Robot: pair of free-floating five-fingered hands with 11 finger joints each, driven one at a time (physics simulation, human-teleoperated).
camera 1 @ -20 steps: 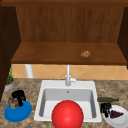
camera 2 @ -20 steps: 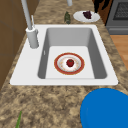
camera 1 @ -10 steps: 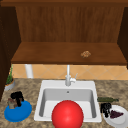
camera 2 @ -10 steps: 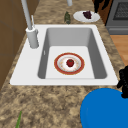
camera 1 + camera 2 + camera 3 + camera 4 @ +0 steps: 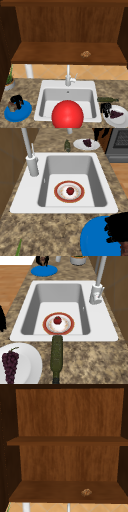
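Left hand (image 5: 16,100) hung over the blue plate (image 5: 18,113) on the granite surface (image 5: 30,93), left of the sink (image 5: 68,86). Its fingers were curled round a small brown object (image 5: 12,107), too small to identify, which sat just above the plate's left part. In the left side view the same hand (image 5: 117,228) overlapped the far right part of the plate (image 5: 95,238); in the right side view it (image 5: 42,259) stood at the plate's far rim (image 5: 44,270).

Right hand (image 5: 105,108) hung at the left rim of the white plate (image 5: 121,120) carrying a bunch of dark grapes (image 5: 116,114), right of the sink. Whether its fingers were released or clenched could not be told.

A dark green bottle (image 5: 107,99) lay on the surface between the sink and the white plate. In the basin: a red-rimmed plate (image 5: 69,191) with a small red fruit (image 5: 70,190) at its centre. A red ball (image 5: 67,115) showed in the front view at the sink's near edge. Faucet (image 5: 68,77) stood behind the basin. A potted plant (image 5: 9,81) sat at the far left. A small brown lump (image 5: 86,492) lay on the lower cabinet shelf (image 5: 50,491).
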